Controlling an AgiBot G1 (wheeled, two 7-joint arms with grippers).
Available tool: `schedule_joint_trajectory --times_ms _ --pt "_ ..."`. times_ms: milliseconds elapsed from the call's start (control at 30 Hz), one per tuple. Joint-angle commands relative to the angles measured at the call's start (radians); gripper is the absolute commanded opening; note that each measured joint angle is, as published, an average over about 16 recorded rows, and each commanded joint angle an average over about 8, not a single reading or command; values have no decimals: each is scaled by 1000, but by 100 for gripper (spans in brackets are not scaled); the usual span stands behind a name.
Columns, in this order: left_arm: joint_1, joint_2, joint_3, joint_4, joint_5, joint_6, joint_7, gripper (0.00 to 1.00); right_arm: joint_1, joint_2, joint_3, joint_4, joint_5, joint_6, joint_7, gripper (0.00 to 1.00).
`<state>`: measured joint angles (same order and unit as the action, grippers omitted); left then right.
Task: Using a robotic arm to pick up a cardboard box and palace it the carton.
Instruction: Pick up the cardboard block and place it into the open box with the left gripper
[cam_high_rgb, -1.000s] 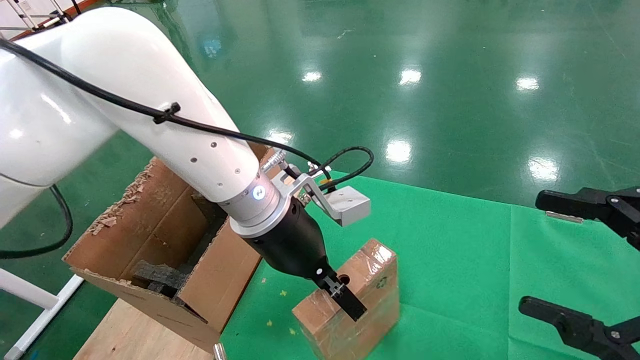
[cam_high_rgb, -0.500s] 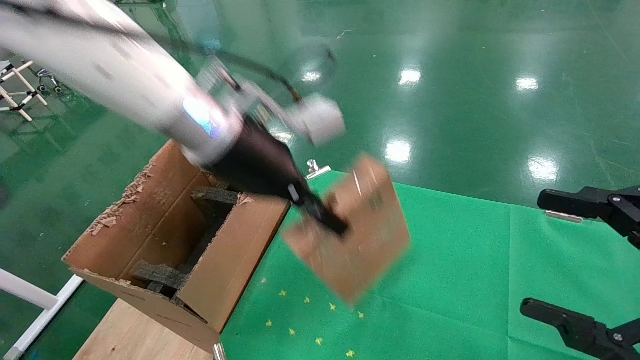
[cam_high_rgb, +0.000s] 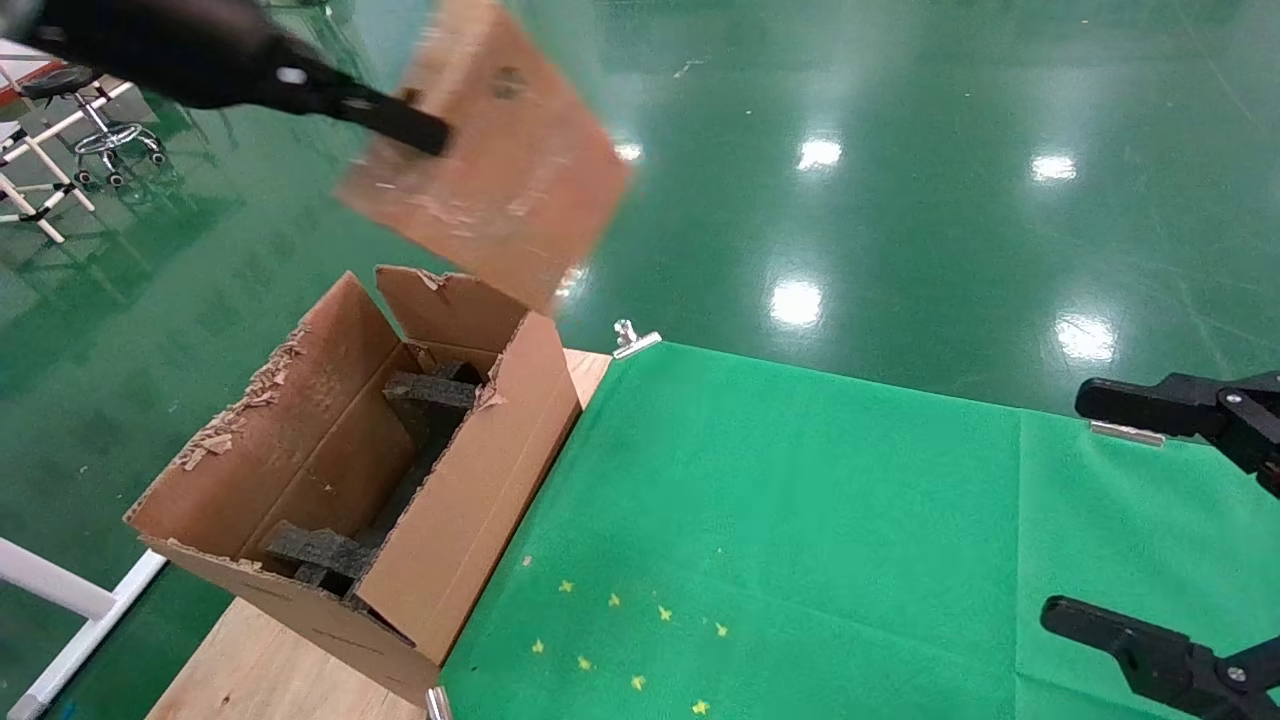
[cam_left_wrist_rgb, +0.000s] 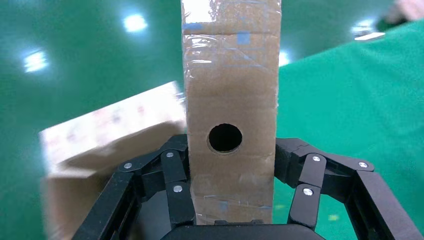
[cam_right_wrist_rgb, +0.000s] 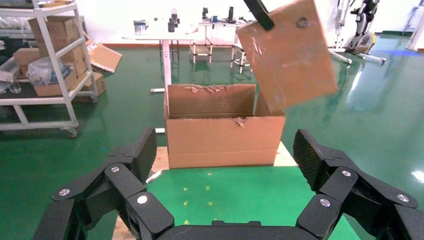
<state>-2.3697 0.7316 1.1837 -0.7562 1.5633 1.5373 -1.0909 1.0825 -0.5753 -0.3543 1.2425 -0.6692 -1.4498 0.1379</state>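
My left gripper (cam_high_rgb: 405, 118) is shut on the cardboard box (cam_high_rgb: 490, 150), a small brown taped box with a round hole. It holds the box tilted, high in the air above the far end of the carton (cam_high_rgb: 470, 520). In the left wrist view the box (cam_left_wrist_rgb: 230, 85) stands clamped between the jaws of the left gripper (cam_left_wrist_rgb: 231, 150). Only the gripper's black body shows; the white arm is out of view. The carton stands open at the table's left edge, with torn flap edges and black inserts (cam_high_rgb: 320, 550) inside. My right gripper (cam_high_rgb: 1068, 505) is open and empty at the right.
A green cloth (cam_high_rgb: 800, 500) covers the table, with small yellow marks (cam_high_rgb: 620, 640) near the front and a silver clip (cam_high_rgb: 630, 340) at its far corner. Bare wood (cam_high_rgb: 260, 670) shows beside the carton. A shelf rack with boxes (cam_right_wrist_rgb: 45, 60) stands beyond on the green floor.
My left gripper has lifted the cardboard box off the green cloth and swung it up and to the left, to above the carton. The right gripper has not moved.
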Motion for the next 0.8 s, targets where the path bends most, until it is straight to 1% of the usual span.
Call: schedule_joint_trajectory --times_ms 33,200,400,600,800 --pt "-32 -14 5 66 31 5 47 0 0 0 0 0 0 0 0 100" --pt "-63 -59 30 217 92 9 170 0 0 0 0 0 0 0 0 100" --pt "-48 -93 53 388 125 -4 298 0 0 0 0 0 0 0 0 100" --pt "-10 -105 63 529 138 -55 378 0 0 0 0 0 0 0 0 100" --pt "40 -103 68 626 143 -121 431 0 0 0 0 0 0 0 0 100"
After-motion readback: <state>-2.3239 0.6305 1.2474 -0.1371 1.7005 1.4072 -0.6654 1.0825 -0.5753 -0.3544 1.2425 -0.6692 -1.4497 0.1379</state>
